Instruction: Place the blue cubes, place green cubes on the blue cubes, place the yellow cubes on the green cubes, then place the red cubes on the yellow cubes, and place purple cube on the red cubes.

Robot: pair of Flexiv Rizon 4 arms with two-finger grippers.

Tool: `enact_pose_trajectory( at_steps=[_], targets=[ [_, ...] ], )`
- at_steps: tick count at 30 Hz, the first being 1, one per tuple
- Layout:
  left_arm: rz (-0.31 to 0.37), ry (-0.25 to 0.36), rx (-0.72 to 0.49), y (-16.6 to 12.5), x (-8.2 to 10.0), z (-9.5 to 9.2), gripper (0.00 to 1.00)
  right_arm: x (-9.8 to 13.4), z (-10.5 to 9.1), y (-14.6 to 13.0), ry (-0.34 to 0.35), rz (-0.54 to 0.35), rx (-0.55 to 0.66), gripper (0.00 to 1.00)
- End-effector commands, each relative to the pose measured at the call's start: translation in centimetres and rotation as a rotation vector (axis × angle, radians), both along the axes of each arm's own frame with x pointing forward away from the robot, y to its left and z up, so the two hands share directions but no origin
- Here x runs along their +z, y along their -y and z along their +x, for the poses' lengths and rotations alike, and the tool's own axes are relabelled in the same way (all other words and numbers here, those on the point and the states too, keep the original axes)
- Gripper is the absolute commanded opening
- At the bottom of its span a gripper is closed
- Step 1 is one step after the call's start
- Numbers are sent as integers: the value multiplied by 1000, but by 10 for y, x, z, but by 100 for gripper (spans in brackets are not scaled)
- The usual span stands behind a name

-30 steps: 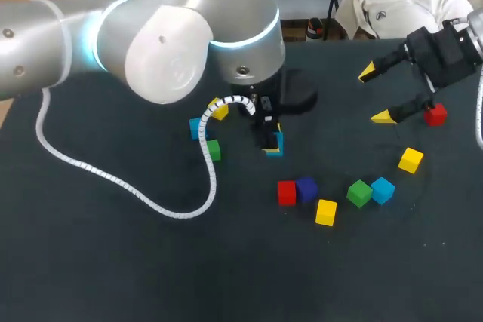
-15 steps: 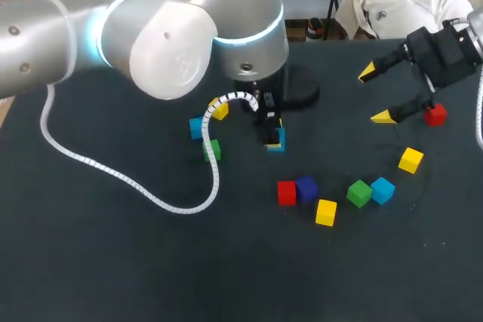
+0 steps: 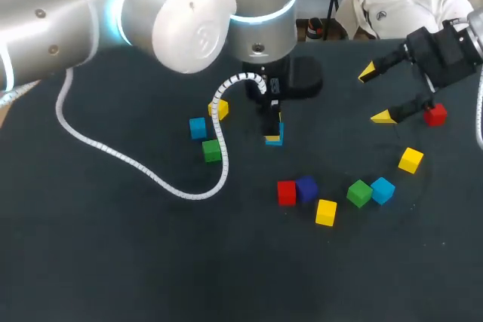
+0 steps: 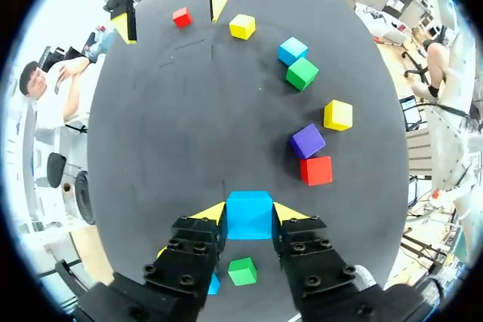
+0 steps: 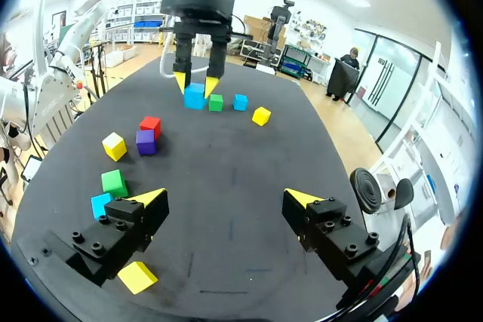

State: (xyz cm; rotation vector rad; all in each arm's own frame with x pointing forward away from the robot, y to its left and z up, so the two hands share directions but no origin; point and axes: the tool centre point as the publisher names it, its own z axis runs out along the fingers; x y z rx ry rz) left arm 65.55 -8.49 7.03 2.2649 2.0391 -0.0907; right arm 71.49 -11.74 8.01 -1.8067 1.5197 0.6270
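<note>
My left pincer (image 4: 249, 210) pinches a small matte blue cube (image 4: 250, 222) near the middle of the dark tabletop (image 4: 189, 133); my right pincer (image 5: 225, 197) hangs spread and empty. I judge nothing stacked yet: the purple cube (image 4: 307, 141) and the rest lie single.

From where I stand, the left gripper (image 4: 249, 211) has both yellow-tipped fingers pressed against the sides of a blue cube (image 4: 249, 220), with a green cube (image 4: 242, 271) on the table to the left of it. At five o'clock from it sit a red cube (image 4: 315, 170) and a purple cube (image 4: 307, 141), side by side. Far off at two o'clock, the right gripper (image 4: 170, 14) stands wide open.
</note>
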Motion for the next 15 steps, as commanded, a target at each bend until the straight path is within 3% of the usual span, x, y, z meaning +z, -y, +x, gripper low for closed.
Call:
enact_pose_trajectory(
  at_steps=[1, 7, 15],
  targets=[
    [21, -37, 5, 2, -7, 3, 0, 0, 0, 0, 1, 2, 0, 100],
    [88, -48, 40, 4, -24, -3, 0, 0, 0, 0, 1, 2, 0, 100],
    [55, -48, 143, 2, -38, 9, 0, 0, 0, 0, 1, 2, 0, 100]
  ],
)
